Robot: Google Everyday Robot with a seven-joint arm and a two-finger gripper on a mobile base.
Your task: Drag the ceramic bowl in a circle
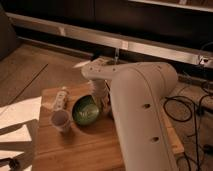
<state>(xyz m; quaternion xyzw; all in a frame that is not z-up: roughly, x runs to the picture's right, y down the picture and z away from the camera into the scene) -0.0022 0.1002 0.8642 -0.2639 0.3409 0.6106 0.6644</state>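
Gripper [103, 103], fingers together, sits at the ceramic bowl [85, 111] rim; dragging toward the table [100, 150] left edge risks toppling the adjacent cup [60, 121].

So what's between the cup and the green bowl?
Nothing, in the camera view: cup and ceramic bowl sit adjacent. The shut gripper is at the bowl's opposite rim.
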